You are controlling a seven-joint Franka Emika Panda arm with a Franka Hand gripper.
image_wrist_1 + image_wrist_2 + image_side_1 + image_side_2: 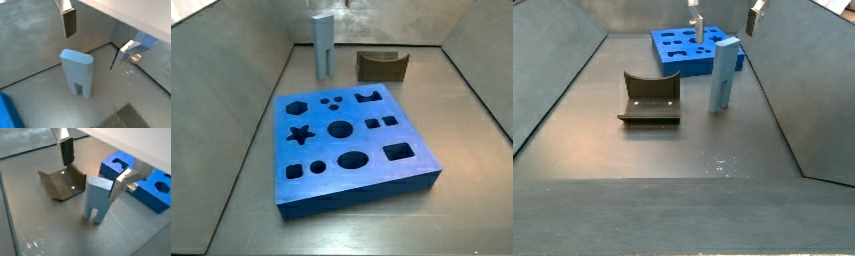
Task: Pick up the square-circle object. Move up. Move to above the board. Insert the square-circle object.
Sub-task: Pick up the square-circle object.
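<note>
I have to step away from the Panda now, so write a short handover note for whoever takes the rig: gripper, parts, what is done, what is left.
Gripper: open, empty, hovering above the square-circle object, fingers either side of its top, not touching.
Square-circle object: upright on the floor on its two prongs, beside the board.
Dark notched block: on the floor nearby, not part of the job.
Done: gripper lined up over the piece.
Left: descend, grasp, lift, move above the board, insert.

Wrist views downward; side views opposed
</note>
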